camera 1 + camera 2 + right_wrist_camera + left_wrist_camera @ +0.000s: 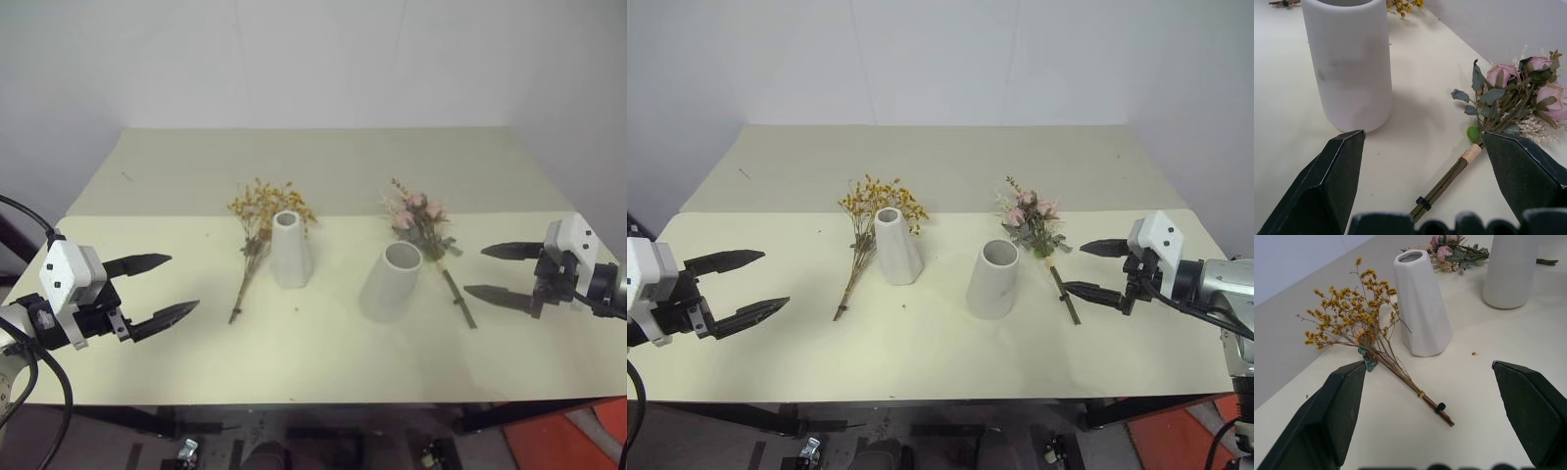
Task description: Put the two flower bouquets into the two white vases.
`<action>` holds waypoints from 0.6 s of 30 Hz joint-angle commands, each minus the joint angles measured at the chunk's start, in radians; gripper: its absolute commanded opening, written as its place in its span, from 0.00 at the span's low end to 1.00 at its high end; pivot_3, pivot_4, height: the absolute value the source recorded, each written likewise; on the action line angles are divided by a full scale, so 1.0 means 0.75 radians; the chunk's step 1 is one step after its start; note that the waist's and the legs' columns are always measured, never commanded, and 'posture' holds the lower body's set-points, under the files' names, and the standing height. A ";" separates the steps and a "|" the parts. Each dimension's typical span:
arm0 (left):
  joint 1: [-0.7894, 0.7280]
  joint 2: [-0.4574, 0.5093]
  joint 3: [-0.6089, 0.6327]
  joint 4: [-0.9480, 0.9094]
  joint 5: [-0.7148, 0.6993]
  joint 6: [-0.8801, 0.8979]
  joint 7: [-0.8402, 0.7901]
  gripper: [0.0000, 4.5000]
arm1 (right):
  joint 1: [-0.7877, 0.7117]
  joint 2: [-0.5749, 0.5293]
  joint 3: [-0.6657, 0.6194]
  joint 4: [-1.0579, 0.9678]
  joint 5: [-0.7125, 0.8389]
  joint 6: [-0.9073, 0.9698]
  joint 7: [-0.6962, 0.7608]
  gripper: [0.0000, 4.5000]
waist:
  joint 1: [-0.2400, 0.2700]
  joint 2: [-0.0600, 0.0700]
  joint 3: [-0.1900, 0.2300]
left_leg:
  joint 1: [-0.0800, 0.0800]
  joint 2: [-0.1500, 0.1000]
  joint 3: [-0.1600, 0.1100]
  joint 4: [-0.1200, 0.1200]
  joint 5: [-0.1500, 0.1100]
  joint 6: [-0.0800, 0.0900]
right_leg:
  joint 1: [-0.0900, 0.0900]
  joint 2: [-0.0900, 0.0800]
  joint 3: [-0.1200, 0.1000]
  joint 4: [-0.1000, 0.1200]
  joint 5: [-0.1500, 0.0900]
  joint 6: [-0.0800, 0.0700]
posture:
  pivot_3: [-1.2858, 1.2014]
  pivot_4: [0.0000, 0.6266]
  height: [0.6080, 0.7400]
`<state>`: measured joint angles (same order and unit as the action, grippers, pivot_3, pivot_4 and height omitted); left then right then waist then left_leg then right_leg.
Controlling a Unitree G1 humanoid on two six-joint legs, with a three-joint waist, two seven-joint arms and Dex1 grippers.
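Both claws gaped empty: yellow spray (1369, 340) lay ahead of the left claw (147, 289) (stems nearest), roses (1508, 105) before the right claw (1095, 269).

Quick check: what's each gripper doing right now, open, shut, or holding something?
Left gripper: open, holding nothing, facing the yellow spray.
Right gripper: open, holding nothing, beside the pink roses.
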<state>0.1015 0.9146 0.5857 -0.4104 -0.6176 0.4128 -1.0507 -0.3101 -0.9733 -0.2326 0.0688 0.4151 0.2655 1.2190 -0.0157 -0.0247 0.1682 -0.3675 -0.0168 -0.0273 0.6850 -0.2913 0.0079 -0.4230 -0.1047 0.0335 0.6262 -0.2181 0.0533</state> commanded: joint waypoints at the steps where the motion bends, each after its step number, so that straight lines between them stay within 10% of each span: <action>1: 0.001 0.006 0.019 -0.039 -0.008 -0.013 0.009 1.00 | -0.036 0.003 -0.004 -0.010 0.004 -0.009 -0.010 0.99 | 0.000 0.000 0.000 | 0.000 0.000 0.000 0.000 0.000 0.000 | 0.000 0.000 0.000 0.000 0.000 0.000 | 0.52 0.24 1.00; 18: -0.014 0.028 0.022 -0.040 -0.021 -0.010 -0.001 1.00 | -0.226 0.083 0.144 0.060 -0.103 0.166 -0.207 0.99 | -0.005 0.000 0.000 | 0.000 0.000 0.000 0.000 0.000 0.000 | -0.001 0.000 0.000 0.000 0.000 0.000 | 0.52 0.24 1.00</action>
<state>0.1105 0.9175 0.5870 -0.4224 -0.6228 0.4158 -1.0496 -0.4464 -0.9105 -0.1354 0.1121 0.3621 0.3454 1.1028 -0.0194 -0.0246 0.1682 -0.3675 -0.0168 -0.0273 0.6850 -0.2913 0.0079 -0.4234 -0.1047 0.0336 0.6266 -0.2180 0.0532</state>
